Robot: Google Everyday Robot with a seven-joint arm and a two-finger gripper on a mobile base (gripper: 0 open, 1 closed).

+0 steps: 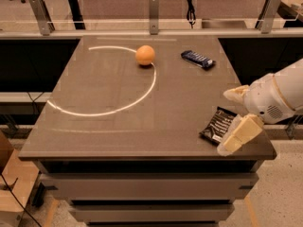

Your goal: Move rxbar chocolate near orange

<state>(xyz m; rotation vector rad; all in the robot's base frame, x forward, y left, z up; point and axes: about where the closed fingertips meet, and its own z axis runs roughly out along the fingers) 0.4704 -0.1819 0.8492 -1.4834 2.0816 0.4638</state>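
Observation:
The rxbar chocolate (218,124), a flat black-brown wrapper with pale stripes, lies near the table's front right corner. The orange (145,55) sits at the back middle of the table, far from the bar. My gripper (225,122) reaches in from the right, open. One pale finger (235,93) is above and behind the bar. The other finger (240,134) is in front of it and covers its right end. The bar lies flat between them.
A narrower dark blue bar wrapper (198,58) lies at the back right, to the right of the orange. A bright curved line of light (118,109) crosses the brown tabletop (94,126). A rail with posts runs behind the table.

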